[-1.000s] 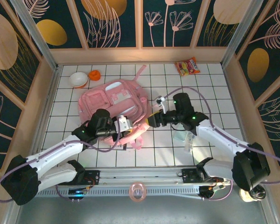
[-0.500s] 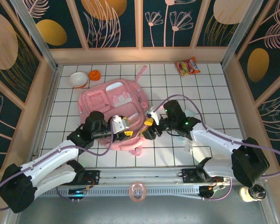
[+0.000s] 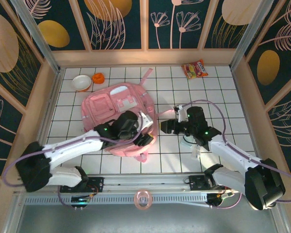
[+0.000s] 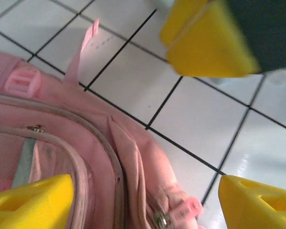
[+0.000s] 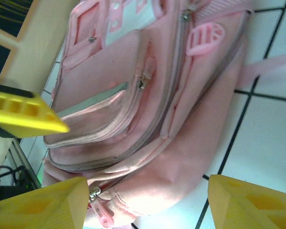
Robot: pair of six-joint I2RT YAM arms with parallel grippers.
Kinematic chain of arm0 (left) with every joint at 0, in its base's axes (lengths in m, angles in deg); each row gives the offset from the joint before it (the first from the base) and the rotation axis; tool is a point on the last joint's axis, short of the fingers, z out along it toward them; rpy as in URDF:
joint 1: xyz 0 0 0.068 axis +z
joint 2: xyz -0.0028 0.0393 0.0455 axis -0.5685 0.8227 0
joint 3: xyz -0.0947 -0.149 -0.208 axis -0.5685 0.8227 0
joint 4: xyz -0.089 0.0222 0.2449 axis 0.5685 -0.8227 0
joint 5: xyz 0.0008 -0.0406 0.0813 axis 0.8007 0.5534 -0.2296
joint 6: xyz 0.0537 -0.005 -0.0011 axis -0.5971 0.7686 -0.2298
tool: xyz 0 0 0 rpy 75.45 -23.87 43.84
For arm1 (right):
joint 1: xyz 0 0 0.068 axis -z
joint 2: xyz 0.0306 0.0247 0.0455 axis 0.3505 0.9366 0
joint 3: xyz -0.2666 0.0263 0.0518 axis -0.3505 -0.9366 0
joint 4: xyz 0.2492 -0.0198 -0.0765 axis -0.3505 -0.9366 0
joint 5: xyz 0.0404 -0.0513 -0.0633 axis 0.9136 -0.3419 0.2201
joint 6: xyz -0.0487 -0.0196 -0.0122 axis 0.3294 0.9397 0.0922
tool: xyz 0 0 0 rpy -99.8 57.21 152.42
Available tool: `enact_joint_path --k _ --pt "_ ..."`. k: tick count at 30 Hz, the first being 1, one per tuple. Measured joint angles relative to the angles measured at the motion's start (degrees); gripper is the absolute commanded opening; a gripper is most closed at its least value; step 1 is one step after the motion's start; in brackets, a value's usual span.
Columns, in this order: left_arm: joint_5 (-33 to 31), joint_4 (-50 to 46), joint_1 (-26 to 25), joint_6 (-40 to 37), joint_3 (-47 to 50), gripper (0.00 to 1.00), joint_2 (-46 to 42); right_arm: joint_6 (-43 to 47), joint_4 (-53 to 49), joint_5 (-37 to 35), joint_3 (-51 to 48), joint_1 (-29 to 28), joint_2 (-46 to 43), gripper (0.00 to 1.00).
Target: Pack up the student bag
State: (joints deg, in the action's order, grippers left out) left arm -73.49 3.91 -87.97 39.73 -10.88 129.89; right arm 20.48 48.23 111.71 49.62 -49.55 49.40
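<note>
The student bag (image 3: 117, 112) is a large pale-pink backpack lying flat on the white tiles, front pockets up. My left gripper (image 3: 146, 135) hovers over the bag's near right corner, open. In the left wrist view its yellow fingers (image 4: 31, 200) straddle the bag's edge (image 4: 133, 157) and a pink zipper pull (image 4: 181, 215) without touching them. My right gripper (image 3: 166, 127) stands just right of the bag, open and empty. In the right wrist view the bag's side (image 5: 181, 157) lies between that gripper's fingers (image 5: 250, 202), with a zipper pull (image 5: 101, 215) by the left one.
A white bowl (image 3: 81, 82) and a small orange object (image 3: 98, 77) sit at the back left. A snack packet (image 3: 194, 69) lies at the back right. A pale clear object (image 3: 196, 147) rests under the right arm. Wooden walls (image 3: 46, 97) ring the tiles.
My left gripper went from shut to open and moved right, to the bag's near right corner. My right gripper reached toward the bag, then drew back to the right.
</note>
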Motion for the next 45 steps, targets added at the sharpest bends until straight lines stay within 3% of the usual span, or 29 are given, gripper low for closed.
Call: enact_joint_path --k 6,9,10,15,19,26,30,31,34,38,45 --pt "-6.4 -1.8 -0.3 4.4 -4.0 0.79 9.7 -7.7 -0.9 -1.5 -2.7 0.1 -0.2 0.66" --pt "-9.2 -1.9 -0.3 5.7 -4.6 0.73 12.2 -9.9 -1.3 -1.6 -3.2 0.1 -0.2 0.66" --pt "-9.9 -1.9 -0.4 6.0 -4.7 0.65 12.9 -10.6 -1.3 -1.6 -3.3 0.1 -0.2 0.67" --pt "-12.6 -2.2 -0.7 8.2 -5.4 0.00 15.4 -14.8 -0.8 -1.4 -5.2 0.1 -0.2 0.70" --pt "-13.3 -0.9 -0.8 10.1 -4.5 0.00 11.1 -21.1 1.2 0.3 -6.6 0.0 0.8 0.74" --pt "-13.2 14.7 -0.7 17.0 5.4 0.00 -9.5 -31.5 9.4 3.0 -6.3 -4.7 5.9 0.79" --pt "-12.5 20.1 -0.6 18.8 8.3 0.00 -12.4 -34.6 12.7 3.8 -4.9 -6.6 9.4 0.79" --pt "-12.5 20.1 -0.6 18.9 8.6 0.03 -12.5 -34.8 12.8 3.8 -4.3 -6.8 10.3 0.79" --pt "-12.3 17.6 -0.6 18.1 7.5 0.32 -10.3 -35.2 12.6 3.9 -3.9 -6.0 10.8 0.78" --pt "-10.3 10.4 -0.6 16.6 0.7 0.60 -0.1 -34.6 11.1 3.8 -3.9 -2.8 10.6 0.78" --pt "-10.5 -0.3 -0.8 12.9 -5.4 0.82 11.8 -32.3 5.7 2.9 -3.9 -0.3 7.8 0.78"
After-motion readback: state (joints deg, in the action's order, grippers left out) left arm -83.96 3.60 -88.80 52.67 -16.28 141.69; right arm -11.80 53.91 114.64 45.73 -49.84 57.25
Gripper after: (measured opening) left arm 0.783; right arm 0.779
